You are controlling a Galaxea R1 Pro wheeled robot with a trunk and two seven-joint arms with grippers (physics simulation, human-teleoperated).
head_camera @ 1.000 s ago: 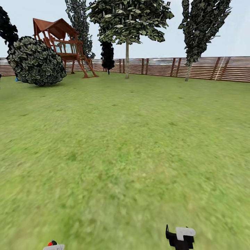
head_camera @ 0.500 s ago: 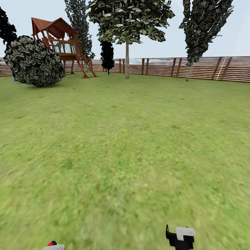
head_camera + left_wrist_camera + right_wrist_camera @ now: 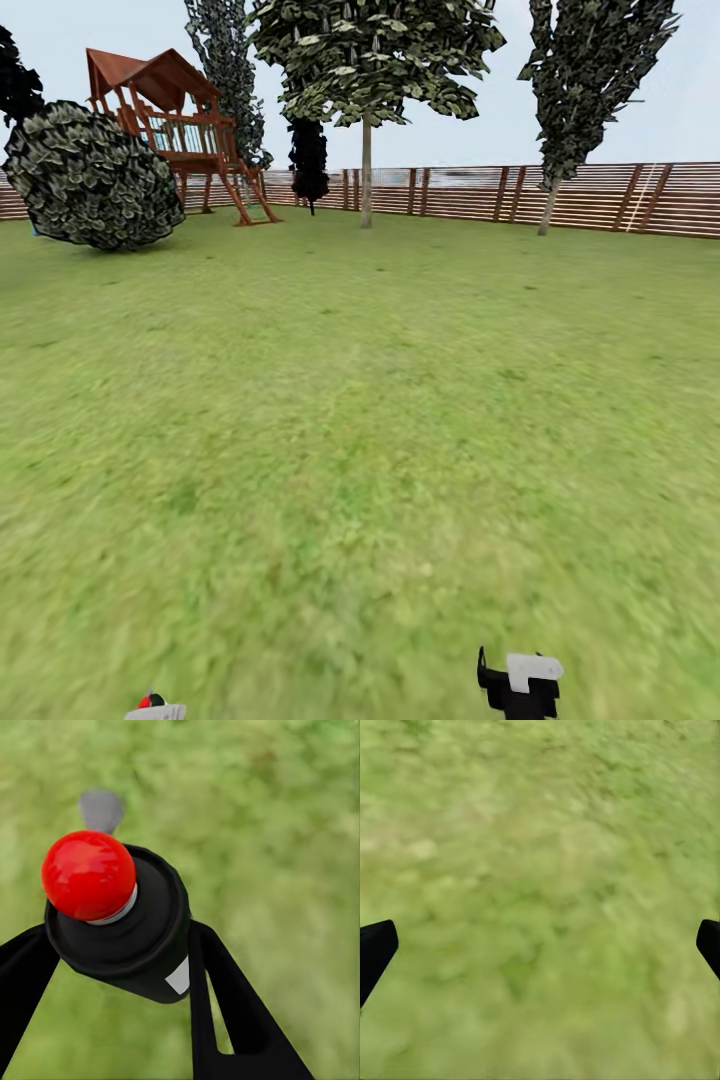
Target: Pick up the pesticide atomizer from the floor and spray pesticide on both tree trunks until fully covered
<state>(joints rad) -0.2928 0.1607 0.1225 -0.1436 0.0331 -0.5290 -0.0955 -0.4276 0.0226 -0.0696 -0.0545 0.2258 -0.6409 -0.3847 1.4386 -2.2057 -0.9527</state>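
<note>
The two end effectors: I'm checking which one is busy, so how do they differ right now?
The left end effector is shut on the pesticide atomizer, its fingers pressed against the can; the right end effector is open, fingers wide apart over bare grass. Both have black fingers and point down at the lawn.

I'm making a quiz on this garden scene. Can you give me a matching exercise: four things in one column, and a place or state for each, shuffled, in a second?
Things:
1. atomizer
2. right claw
3. playhouse
4. round bush

Places or states:
A. open, above bare grass
B. by the fence, far left
C. held between the left claw's fingers
D. on the lawn in front of the playhouse

Pairs: 1-C, 2-A, 3-B, 4-D
</note>
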